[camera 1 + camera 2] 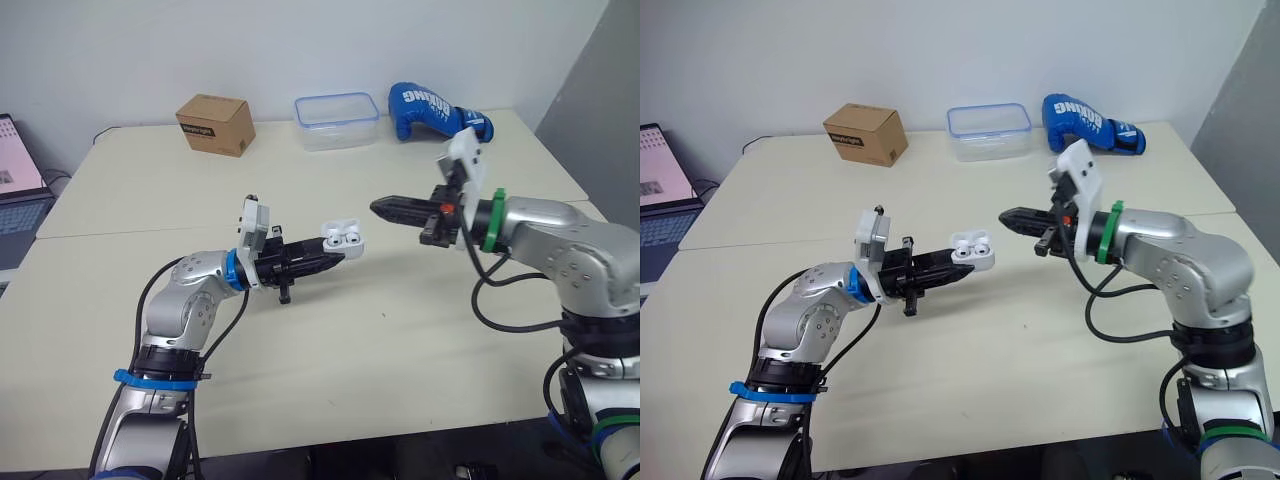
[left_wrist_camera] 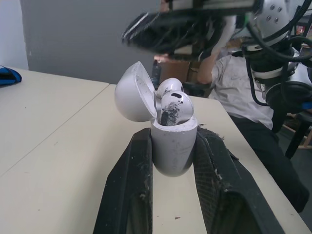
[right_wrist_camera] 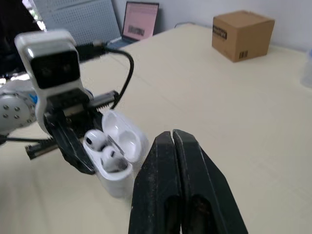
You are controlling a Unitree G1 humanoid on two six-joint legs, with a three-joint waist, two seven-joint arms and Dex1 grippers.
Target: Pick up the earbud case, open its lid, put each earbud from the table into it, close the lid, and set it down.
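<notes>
Left gripper [image 1: 336,256] clamps small white plastic earbud case [image 1: 341,238] above beige table [image 1: 400,340]. Rounded white lid [image 2: 132,92] open, both white earbuds [image 2: 176,105] seated. Right gripper [image 1: 378,208] closed tight, empty, just beside. Nudge lid over hinge gently.

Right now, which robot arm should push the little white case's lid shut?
Right. The left gripper is busy clamping the earbud case, both earbuds inside. The right gripper is shut, empty, and points toward the open lid nearby, so it could likely nudge it closed.
</notes>
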